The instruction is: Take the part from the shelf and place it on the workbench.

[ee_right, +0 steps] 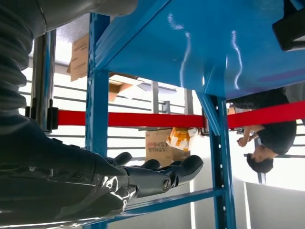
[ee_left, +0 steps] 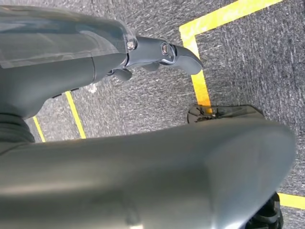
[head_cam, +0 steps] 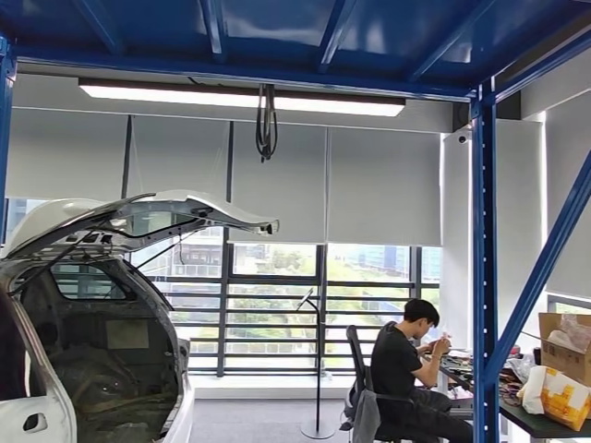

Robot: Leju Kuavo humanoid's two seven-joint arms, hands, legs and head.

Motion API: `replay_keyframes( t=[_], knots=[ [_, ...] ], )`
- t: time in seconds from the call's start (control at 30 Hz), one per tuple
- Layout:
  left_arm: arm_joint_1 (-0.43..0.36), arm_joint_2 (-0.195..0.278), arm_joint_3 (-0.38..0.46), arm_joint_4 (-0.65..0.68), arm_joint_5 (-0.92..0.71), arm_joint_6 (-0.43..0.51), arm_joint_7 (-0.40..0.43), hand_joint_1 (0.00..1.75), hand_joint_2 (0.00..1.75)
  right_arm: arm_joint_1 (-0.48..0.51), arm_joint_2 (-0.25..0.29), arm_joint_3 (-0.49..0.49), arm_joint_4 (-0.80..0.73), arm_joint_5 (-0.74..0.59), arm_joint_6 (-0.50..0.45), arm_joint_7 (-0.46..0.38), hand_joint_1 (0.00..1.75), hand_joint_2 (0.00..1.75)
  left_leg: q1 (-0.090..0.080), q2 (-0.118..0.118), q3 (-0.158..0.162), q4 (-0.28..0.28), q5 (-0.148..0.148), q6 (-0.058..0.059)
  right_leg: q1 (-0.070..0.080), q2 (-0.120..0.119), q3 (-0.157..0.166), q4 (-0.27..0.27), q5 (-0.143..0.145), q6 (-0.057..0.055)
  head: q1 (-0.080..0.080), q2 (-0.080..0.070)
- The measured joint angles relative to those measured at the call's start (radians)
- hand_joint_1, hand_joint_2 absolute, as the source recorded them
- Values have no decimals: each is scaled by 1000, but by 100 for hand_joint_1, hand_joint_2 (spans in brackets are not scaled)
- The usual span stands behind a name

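— Looking for the part? I can't pick it out from here. Nothing sits in either hand, and whatever it is must be somewhere on the blue shelf [ee_right: 201,52] the right arm is raised under.

— How is the right hand [ee_right: 158,174] set?

— Flat, fingers stretched out side by side and holding nothing, just under the blue shelf panel, with a post [ee_right: 221,157] beyond the fingertips. Further off past the hand is a cardboard box [ee_right: 158,145] with a yellow packet [ee_right: 179,137] against it.

— And the left hand [ee_left: 158,52]?

— Hanging low over grey carpet [ee_left: 251,62] and yellow floor tape [ee_left: 199,81], fingers out straight, nothing in it.

— What worries you?

— That right hand is close under steel. Lifting or reaching blind could knock fingers on the panel or post. A person [head_cam: 401,369] sits at a cluttered tabletop [head_cam: 544,425] beside the rack, so a wide swing or a dropped part could land near them. There's also a car with its hatch [head_cam: 174,214] up on the other side.
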Motion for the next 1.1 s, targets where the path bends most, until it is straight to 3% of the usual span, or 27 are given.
replay_keyframes(
  t=[0.3,1.1],
  knots=[
    [-4,5,-20,0,-14,-3,-3,0,0,-148,21,13,178,49,-18,34,0,175,0,0,0,0,0,0,0,0,0,0,0,0,0,0],
    [-9,7,-38,0,-21,-6,-11,0,0,-301,67,25,364,28,9,-3,0,175,0,0,0,0,0,0,0,0,0,1,0,0,0,0]
  ],
)
